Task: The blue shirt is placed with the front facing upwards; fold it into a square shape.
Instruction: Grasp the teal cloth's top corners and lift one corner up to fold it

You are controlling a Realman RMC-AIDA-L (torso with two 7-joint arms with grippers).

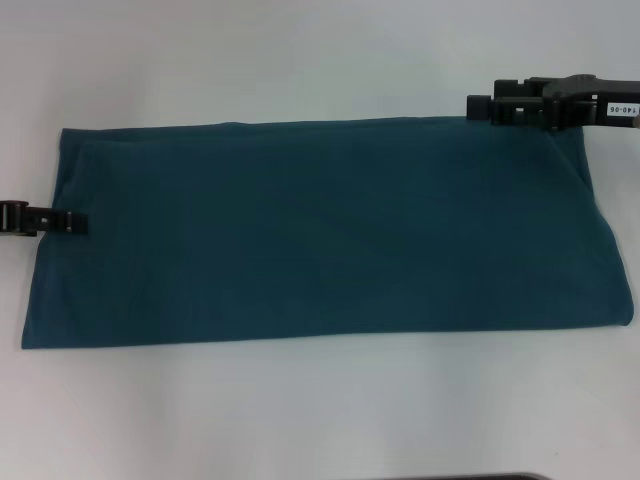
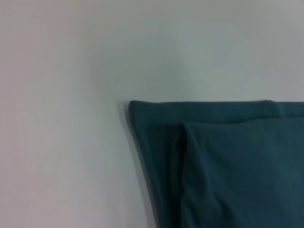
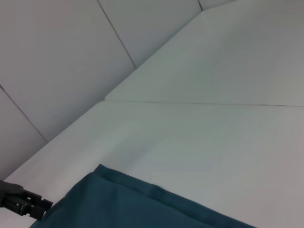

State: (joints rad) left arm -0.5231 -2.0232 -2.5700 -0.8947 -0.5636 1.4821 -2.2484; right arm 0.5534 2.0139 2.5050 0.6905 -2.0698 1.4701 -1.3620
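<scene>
Your right tool (image 1: 482, 105) is matte black plastic, blocky and squared, built of stacked rectangular segments with narrow slots between them. Behind it the arm's body widens into a dark housing that carries a small white label with black printed digits, reading something like 140-06, upside down in the head view. Your left tool (image 1: 78, 222) is the same black, much slimmer as seen here: a short chain of small boxy links with pale gaps between them, ending in a square tip. In the right wrist view that left tool (image 3: 45, 205) shows as a dark, knobbly jointed piece.
</scene>
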